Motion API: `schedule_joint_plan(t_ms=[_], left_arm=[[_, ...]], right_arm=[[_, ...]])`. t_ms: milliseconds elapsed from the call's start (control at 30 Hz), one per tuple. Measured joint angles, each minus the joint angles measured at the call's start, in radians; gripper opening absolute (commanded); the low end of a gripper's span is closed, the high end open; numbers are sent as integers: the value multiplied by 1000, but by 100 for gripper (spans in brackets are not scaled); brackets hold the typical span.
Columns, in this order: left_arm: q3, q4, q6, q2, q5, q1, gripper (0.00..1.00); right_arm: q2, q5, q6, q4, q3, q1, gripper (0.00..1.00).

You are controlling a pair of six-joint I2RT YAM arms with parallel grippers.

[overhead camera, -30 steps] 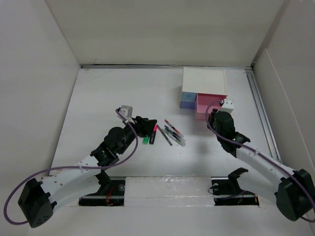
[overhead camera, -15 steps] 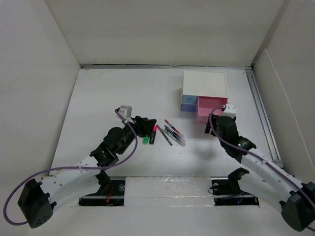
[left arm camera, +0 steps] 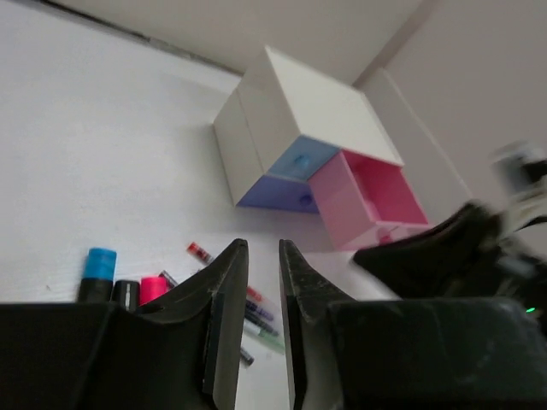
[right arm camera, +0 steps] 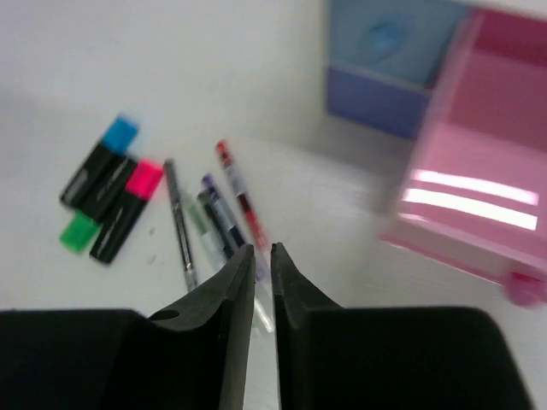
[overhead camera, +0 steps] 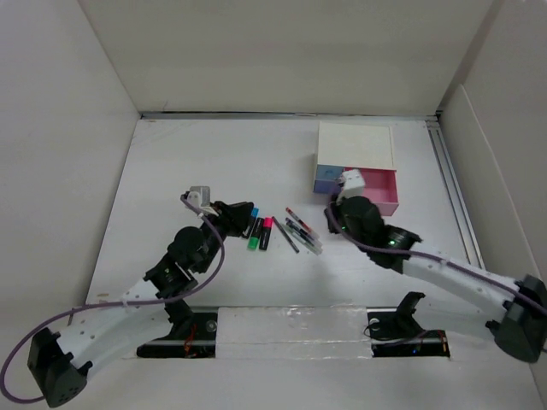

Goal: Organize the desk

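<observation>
The tabletop (overhead camera: pixel 197 154) lies flat and fills the floor of the white-walled enclosure. Its far edge runs left to right along the back wall. The perspective does not show which side is the longer. Both tools hang above its middle band, well inside its edges.

A white box (overhead camera: pixel 355 141) stands on the far right part of the tabletop. Its pink drawer (overhead camera: pixel 380 184) is pulled out toward the arms. The blue drawers (overhead camera: pixel 326 178) beside it are pushed in.

The left tool (left arm camera: pixel 262 256) is left of centre and points toward the box. Its fingers are drawn almost together with a thin gap, and nothing is held. The right tool (right arm camera: pixel 262 252) is just in front of the box. Its fingers are also nearly together, and it holds nothing.

Three markers (overhead camera: pixel 260 232) lie side by side between the tools, just beside the left tool. A cluster of pens (overhead camera: pixel 301 231) lies just left of the right tool, angled across the tabletop.
</observation>
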Motion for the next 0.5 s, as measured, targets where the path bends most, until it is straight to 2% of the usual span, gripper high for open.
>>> schedule_joint_plan(t_ms=[33, 100, 167, 300, 500], left_arm=[[0, -3, -2, -32, -10, 0, 19], [0, -8, -8, -106, -42, 2, 31], [0, -11, -16, -163, -77, 4, 39], [-2, -16, -26, -208, -129, 7, 41], [-30, -52, -26, -196, -157, 7, 41]], right_arm=[[82, -11, 3, 20, 14, 42, 27], [248, -40, 8, 48, 51, 112, 38], [404, -60, 6, 65, 114, 166, 40], [656, -100, 4, 120, 246, 200, 42], [834, -127, 5, 148, 369, 198, 47]])
